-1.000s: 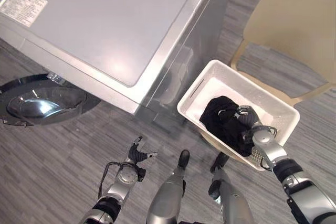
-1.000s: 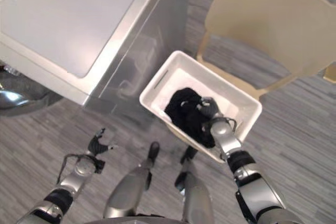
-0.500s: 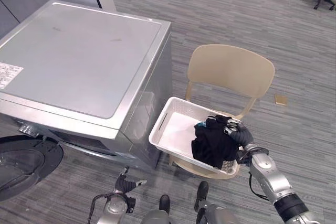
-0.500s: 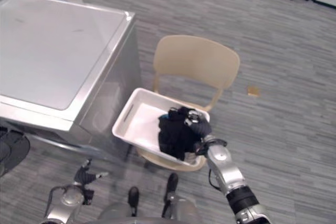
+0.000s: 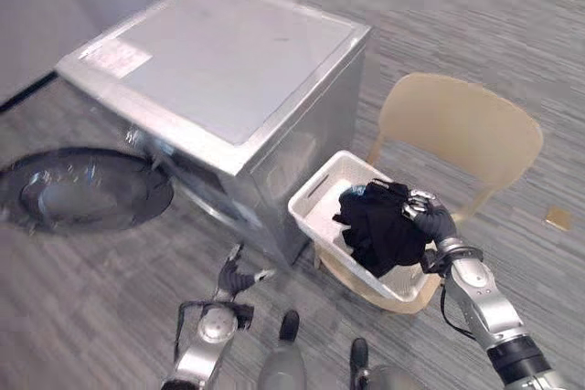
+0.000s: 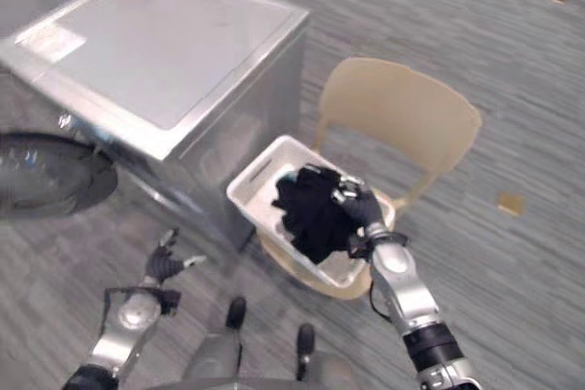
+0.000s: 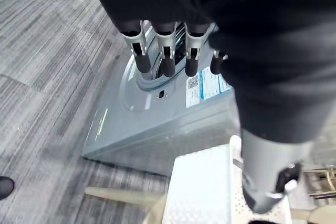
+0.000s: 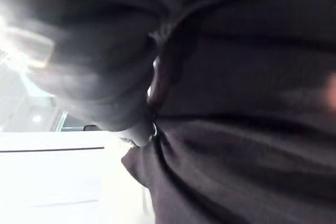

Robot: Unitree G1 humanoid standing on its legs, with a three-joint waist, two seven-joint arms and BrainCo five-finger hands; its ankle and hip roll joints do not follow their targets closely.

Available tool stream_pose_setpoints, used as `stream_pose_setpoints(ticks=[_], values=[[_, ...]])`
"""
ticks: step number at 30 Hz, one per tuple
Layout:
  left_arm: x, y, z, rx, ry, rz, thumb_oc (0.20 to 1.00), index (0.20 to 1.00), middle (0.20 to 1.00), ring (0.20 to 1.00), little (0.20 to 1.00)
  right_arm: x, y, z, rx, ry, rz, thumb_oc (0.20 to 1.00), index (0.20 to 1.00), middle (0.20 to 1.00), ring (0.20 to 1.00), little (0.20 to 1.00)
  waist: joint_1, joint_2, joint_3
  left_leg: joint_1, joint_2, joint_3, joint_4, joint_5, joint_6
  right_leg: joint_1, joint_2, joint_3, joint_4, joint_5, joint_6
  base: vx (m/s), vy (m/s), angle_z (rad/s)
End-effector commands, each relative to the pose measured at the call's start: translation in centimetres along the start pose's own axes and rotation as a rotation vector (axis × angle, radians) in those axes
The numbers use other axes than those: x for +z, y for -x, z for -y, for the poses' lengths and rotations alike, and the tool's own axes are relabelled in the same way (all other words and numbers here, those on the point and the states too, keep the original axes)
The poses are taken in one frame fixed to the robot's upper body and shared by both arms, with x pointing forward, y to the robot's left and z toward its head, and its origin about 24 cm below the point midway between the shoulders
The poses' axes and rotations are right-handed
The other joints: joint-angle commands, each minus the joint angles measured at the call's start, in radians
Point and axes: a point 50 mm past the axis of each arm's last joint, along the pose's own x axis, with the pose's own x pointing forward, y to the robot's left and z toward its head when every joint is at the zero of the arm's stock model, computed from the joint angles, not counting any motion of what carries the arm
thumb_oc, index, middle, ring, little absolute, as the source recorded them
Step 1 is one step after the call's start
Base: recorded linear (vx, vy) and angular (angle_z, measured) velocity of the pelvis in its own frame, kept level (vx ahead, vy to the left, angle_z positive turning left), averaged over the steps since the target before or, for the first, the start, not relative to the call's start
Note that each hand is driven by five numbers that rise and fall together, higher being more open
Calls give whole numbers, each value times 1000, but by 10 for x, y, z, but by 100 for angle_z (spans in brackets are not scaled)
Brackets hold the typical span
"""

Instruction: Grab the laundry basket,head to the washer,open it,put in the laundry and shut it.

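The right hand [image 5: 431, 223] has its fingers curled into a black garment [image 5: 379, 230], gripping it as it bunches over the near-right end of the white laundry basket [image 5: 322, 203]. The basket sits on a beige chair [image 5: 462, 130] just right of the silver washer [image 5: 228, 66], whose round door [image 5: 82, 191] hangs open on the left. The left hand [image 5: 233, 274] hangs low near the grey floor [image 5: 82, 280], fingers loosely spread, grasping nothing.
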Motion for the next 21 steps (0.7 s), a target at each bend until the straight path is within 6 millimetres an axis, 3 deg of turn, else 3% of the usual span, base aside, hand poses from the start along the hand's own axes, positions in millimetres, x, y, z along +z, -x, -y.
stream_pose_setpoints(ticks=[1,5,7,8,9,10,12,13,15,18,19,20,21], values=[[49,-13,-10,-7,-82,228,1000,1000,1000,1000,1000,58,-10,-15,39,-14,291,200,200,200,200,200,-40,-103,-8,-49,-104,61,33,-22,26,112,-103,11,-100,-53,104,-169,-41,46],[88,-15,14,-107,-143,400,1000,1000,1000,1000,1000,79,-13,-30,101,-14,382,200,200,200,200,200,-87,-121,-38,69,-110,134,119,-167,47,94,-137,-57,-118,-31,105,-135,-26,54],[103,-13,30,-165,-160,465,1000,1000,1000,1000,1000,89,-15,-41,139,-41,422,200,200,200,200,200,-110,-106,-66,134,-102,176,62,-162,50,97,-131,-92,-137,-20,111,40,65,84],[112,-12,42,-194,-177,506,1000,1000,1000,1000,1000,99,-17,-57,193,-75,462,200,200,200,200,200,-113,-105,-86,153,-110,168,6,-152,48,105,-127,-95,-148,-10,115,64,79,62],[112,-13,42,-193,-177,506,1000,1000,1000,1000,1000,99,-18,-57,193,-75,462,200,200,200,200,200,-114,-105,-85,157,-111,168,0,-150,48,108,-127,-96,-150,-10,115,48,101,24],[123,-12,57,-241,-198,554,1000,1000,1000,1000,1000,110,-19,-67,231,-104,505,200,200,200,200,200,-118,-108,-101,183,-117,170,-42,-144,49,121,-125,-103,-156,-4,119,24,65,2],[134,-13,69,-258,-198,590,1000,1000,1000,1000,1000,124,-21,-84,290,-142,552,200,200,200,200,200,-118,-111,-113,210,-120,169,-75,-141,52,133,-124,-96,-164,2,124,16,72,7],[135,-13,69,-257,-198,592,1000,1000,1000,1000,1000,125,-21,-84,290,-142,553,200,200,200,200,200,-117,-111,-111,214,-120,170,-78,-140,52,135,-124,-95,-165,2,124,5,55,4],[143,-16,81,-270,-207,611,1000,1000,1000,1000,1000,137,-20,-102,361,-214,585,200,200,200,200,200,-117,-114,-128,236,-122,175,-94,-143,56,149,-122,-82,-174,9,128,6,68,-6],[151,-19,86,-251,-220,633,1000,1000,1000,1000,1000,140,-16,-120,447,-304,577,200,200,200,200,200,-117,-117,-140,245,-123,181,-95,-147,58,159,-123,-71,-181,14,130,10,52,-7],[151,-19,86,-250,-220,633,423,423,423,423,423,140,-16,-120,447,-304,578,200,200,200,200,200,-117,-117,-139,246,-123,182,-95,-147,58,159,-123,-71,-181,15,130,-4,26,-4],[157,-21,86,-231,-225,649,200,200,200,200,200,137,-14,-127,481,-337,554,200,200,200,200,200,-118,-118,-143,247,-124,182,-95,-147,58,161,-124,-69,-182,17,132,0,15,-3],[157,-22,85,-220,-223,651,200,200,200,200,200,135,-12,-130,499,-348,548,200,200,200,200,200,-119,-118,-144,247,-124,182,-95,-148,59,163,-125,-67,-184,18,133,0,0,0]])
